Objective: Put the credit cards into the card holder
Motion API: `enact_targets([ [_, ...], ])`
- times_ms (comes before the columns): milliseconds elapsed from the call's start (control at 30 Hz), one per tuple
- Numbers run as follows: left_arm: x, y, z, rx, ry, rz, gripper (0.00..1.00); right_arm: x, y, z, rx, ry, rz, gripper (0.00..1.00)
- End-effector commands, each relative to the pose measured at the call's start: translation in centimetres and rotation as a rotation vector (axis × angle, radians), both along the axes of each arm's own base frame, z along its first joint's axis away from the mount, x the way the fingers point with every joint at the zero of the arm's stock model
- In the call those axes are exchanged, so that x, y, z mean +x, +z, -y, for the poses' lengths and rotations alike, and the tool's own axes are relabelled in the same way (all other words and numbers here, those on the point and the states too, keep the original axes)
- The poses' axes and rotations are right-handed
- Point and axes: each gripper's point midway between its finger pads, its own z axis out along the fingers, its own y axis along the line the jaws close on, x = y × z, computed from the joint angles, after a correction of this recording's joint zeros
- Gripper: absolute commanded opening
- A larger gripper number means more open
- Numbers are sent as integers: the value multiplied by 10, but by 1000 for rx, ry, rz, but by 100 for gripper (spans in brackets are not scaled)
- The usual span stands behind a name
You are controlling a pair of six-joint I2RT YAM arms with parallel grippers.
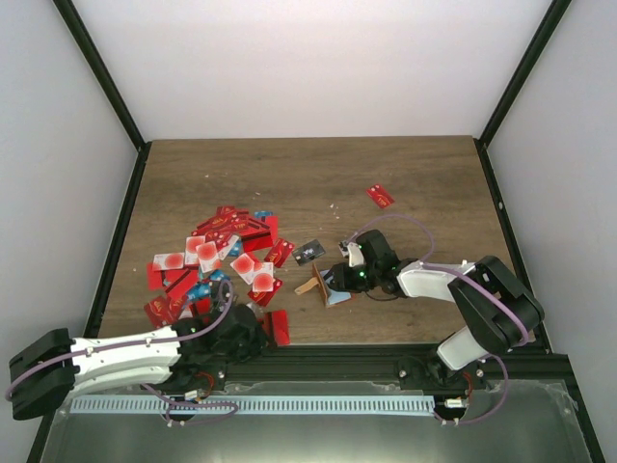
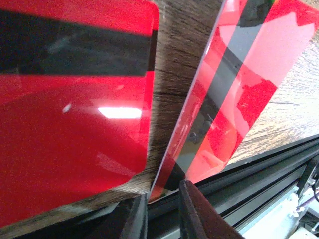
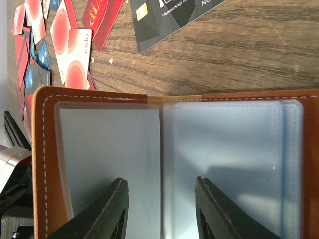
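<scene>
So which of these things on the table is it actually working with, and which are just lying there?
In use:
- red card tilted up between the left gripper fingers
- card holder, spread open in the right gripper

Lying about:
- pile of cards
- black card
- lone red card

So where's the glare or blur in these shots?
Left wrist: a white light streak glares on the flat red card, and the tilted red card mirrors its surroundings. Right wrist: soft shadow on the card holder. Top external: sharp, evenly lit.

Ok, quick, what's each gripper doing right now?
Left gripper: jaws closing on a tilted red card.
Right gripper: holding the card holder open.
</scene>
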Motion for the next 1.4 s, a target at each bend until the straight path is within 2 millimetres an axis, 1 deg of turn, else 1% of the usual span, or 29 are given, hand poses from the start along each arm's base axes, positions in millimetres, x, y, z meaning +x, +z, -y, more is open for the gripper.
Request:
enact_targets([
  [0,41,-4,-16,62,147,182,17,1,4,1,12,-1,9,39],
  [100,44,-2,-16,57,156,196,10,0,5,1,13,1,8,39],
  [267,45,6,-12,20,155,212,4,1,5,1,10,-1,7,39],
  [400,45,12,-9,-5,149,216,4,2,6,0,14,0,8,39],
  [467,46,22,-5,-39,147,231,4,2,8,-1,16,1,10,39],
  [567,48,27,-3,-44,143,247,4,4,10,-2,17,2,14,39],
  [633,53,37,0,-46,145,273,4,4,11,-2,22,5,15,39],
  [767,60,47,4,-38,137,315,4,4,12,-5,38,12,14,39],
  [867,65,62,12,-49,109,364,4,4,12,-7,39,18,6,39],
  [967,70,66,15,-15,86,395,4,4,12,-6,39,15,6,39],
  [1033,74,75,18,-10,70,425,4,3,11,-6,40,15,2,38],
  [1233,89,116,29,12,27,548,4,1,14,-10,48,13,-3,39],
  [1367,96,138,35,23,-16,632,4,1,18,-17,47,14,-10,38],
])
